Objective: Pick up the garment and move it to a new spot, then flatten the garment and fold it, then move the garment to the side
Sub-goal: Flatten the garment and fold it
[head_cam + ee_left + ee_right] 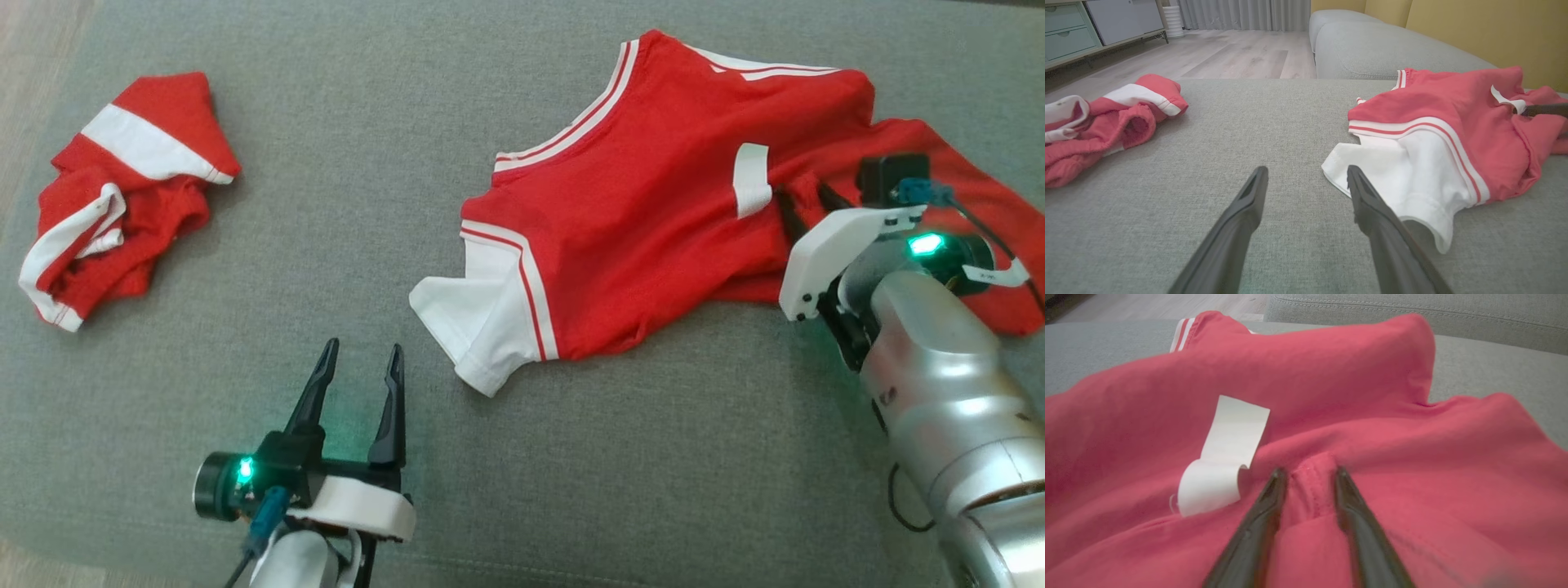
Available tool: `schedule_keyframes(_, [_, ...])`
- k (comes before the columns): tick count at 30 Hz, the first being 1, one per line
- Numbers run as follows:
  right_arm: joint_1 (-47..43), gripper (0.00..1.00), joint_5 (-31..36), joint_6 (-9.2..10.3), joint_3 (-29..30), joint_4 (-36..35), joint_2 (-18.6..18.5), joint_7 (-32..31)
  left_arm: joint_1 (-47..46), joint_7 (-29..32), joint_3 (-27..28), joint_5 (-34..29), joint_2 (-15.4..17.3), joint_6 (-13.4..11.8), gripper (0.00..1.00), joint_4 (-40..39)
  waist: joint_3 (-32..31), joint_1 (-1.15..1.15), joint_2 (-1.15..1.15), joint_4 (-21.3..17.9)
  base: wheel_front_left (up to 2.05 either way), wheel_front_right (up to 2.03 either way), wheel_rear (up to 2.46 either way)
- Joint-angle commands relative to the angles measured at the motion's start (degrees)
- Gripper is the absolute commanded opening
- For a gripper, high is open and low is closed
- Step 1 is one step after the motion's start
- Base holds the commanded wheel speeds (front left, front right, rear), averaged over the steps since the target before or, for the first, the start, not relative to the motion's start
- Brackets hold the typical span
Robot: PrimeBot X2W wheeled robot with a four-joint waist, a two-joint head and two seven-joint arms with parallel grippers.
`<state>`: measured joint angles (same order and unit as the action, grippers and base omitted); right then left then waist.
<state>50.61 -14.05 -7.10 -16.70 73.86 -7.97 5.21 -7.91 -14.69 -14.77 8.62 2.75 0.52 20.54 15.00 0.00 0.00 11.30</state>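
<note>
The garment [637,229], a red jersey with white trim, lies spread on the grey cushion at the centre right, its white sleeve [482,318] pointing toward me. My right gripper [804,200] is down on its right part, beside a white label [751,180]. In the right wrist view the two fingers of that gripper [1308,473] have narrowed onto a raised fold of the red garment [1331,375]. My left gripper [363,355] stands open at the lower left with nothing in it. Its tips [1306,173] sit just short of the garment's white sleeve [1404,175].
A second red-and-white bundle of cloth [122,196] lies crumpled at the far left of the cushion [326,122]. In the left wrist view a wooden floor [1229,57], a sofa section [1372,49] and a yellow wall lie beyond the cushion.
</note>
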Motion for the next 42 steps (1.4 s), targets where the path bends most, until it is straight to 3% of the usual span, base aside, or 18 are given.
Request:
schedule_keyframes(1, [1.3,0.0,0.2,-0.39,-0.4,-0.6,0.4,0.4,-1.5,-0.3,1.6,0.6,0.1,-0.2,1.0,-1.3,0.2,0.0,0.0,0.1,0.0,0.0,0.0])
schedule_keyframes(11, [5.2,0.0,2.5,-0.39,2.9,-2.8,-1.7,8.8,-1.0,-0.3,1.8,1.4,0.1,-0.2,1.0,-1.3,-0.6,0.0,0.0,0.0,0.0,0.0,0.0])
schedule_keyframes(14, [7.6,0.0,4.5,-0.39,5.1,-6.6,-3.1,9.7,-0.8,-0.3,1.5,1.7,0.1,-0.3,1.0,-1.3,-1.5,0.0,0.0,0.1,0.0,0.0,0.0])
schedule_keyframes(19, [6.4,0.0,9.2,-0.39,9.3,-19.8,-3.4,9.8,-0.2,-0.3,1.4,2.1,0.1,-0.5,1.0,-1.1,-2.8,0.0,0.0,-0.2,0.0,0.0,0.0])
schedule_keyframes(25, [-1.3,0.0,11.9,-0.39,11.5,-24.8,-2.2,9.8,1.5,-0.3,2.4,2.4,0.1,-0.6,1.0,-0.6,-4.3,0.0,0.0,-2.6,0.0,0.0,0.0])
schedule_keyframes(26, [-3.2,0.03,12.2,-0.39,12.0,-24.8,-2.2,9.8,1.8,-0.3,2.6,2.4,0.1,-0.5,1.0,-0.5,-4.5,0.0,0.0,-3.3,0.0,0.0,0.0])
schedule_keyframes(27, [-5.2,0.21,12.3,-0.39,12.7,-24.9,-2.3,9.8,2.0,-0.3,2.7,2.3,0.1,-0.4,1.0,-0.4,-4.7,0.0,0.0,-4.0,0.0,0.0,0.0])
schedule_keyframes(29, [-9.4,0.42,12.0,-0.39,14.9,-25.2,-2.3,9.8,2.1,-0.3,3.0,2.2,0.1,-0.3,1.0,-0.3,-5.1,0.0,0.0,-5.4,0.0,0.0,0.0])
schedule_keyframes(30, [-11.5,0.67,11.8,-0.39,16.1,-25.2,-2.3,9.8,2.2,-0.3,3.1,2.1,0.1,-0.2,1.0,-0.3,-5.2,0.0,0.0,-6.0,0.0,0.0,0.0])
schedule_keyframes(31, [-13.5,1.0,11.7,-0.39,16.9,-25.1,-2.2,9.8,2.2,-0.3,3.3,1.9,0.1,-0.2,1.0,-0.4,-5.3,0.0,0.0,-6.7,0.0,0.0,0.0])
schedule_keyframes(39, [-25.4,1.0,10.2,-0.39,26.8,-31.7,1.1,9.8,2.2,-0.3,4.0,1.4,0.1,0.0,1.0,-0.5,-6.2,0.0,0.0,-9.8,0.0,0.0,0.0])
schedule_keyframes(42, [-27.3,1.0,10.1,-0.39,27.8,-34.5,2.9,9.8,2.3,-0.3,3.9,1.3,0.1,0.1,1.0,-0.5,-5.9,0.0,0.0,-10.2,0.0,0.0,0.0])
